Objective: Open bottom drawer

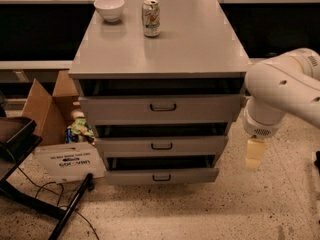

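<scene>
Grey metal makes up the low table [200,39], which fills the middle of the view and has three drawers stacked in its front. On its top, toward 11 o'clock, stand a white bowl [109,8] and, just at 3 o'clock of the bowl, an upright drink can [151,18]; the two are near each other but apart.

The top drawer [200,110] has the tallest front and the middle drawer [200,146] a medium one. The bottom drawer [190,176] sits lowest, just above the floor, with the slimmest front. Its small dark bar handle [161,177] is centred on the panel. A dark gap shows above each of the three fronts, the bottom one included.

The white robot arm [280,89] enters from the 3 o'clock edge and bends downward beside the table's right corner. Its pale yellow gripper [255,154] hangs below the wrist, pointing at the floor. It is at 3 o'clock of the middle drawer, level with it, and clear of the table and of every handle. I cannot tell how far apart the jaws are; nothing is seen between them.

At 9 o'clock of the table an open cardboard box [42,109] stands on the speckled floor [200,214], with a white printed sign [67,161] lying in front of it at 6 o'clock. A black stand [15,139] and a thin cable [35,184] occupy the 8 o'clock corner.
</scene>
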Motion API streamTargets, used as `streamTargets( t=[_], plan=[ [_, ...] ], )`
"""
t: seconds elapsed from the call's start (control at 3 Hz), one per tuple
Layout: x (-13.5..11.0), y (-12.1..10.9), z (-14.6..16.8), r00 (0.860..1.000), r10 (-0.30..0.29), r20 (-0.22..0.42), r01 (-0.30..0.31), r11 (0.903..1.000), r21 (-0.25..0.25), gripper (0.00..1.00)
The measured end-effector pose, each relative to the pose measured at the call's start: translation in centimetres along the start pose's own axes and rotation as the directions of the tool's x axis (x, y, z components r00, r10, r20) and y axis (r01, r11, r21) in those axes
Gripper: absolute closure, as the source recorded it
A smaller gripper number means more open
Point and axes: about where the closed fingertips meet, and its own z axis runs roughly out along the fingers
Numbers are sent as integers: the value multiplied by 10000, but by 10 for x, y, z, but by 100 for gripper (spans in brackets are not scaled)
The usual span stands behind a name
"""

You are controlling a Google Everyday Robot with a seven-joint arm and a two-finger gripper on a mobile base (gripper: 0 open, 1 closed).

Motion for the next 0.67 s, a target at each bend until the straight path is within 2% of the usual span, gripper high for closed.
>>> streamTargets(
  t=[0.33,0.67],
  plan=[
    [-9,20,58,9990,-142,435,173,9973,-712,0],
    [-23,35,112,9934,-252,1121,371,9937,-1060,0]
  ],
)
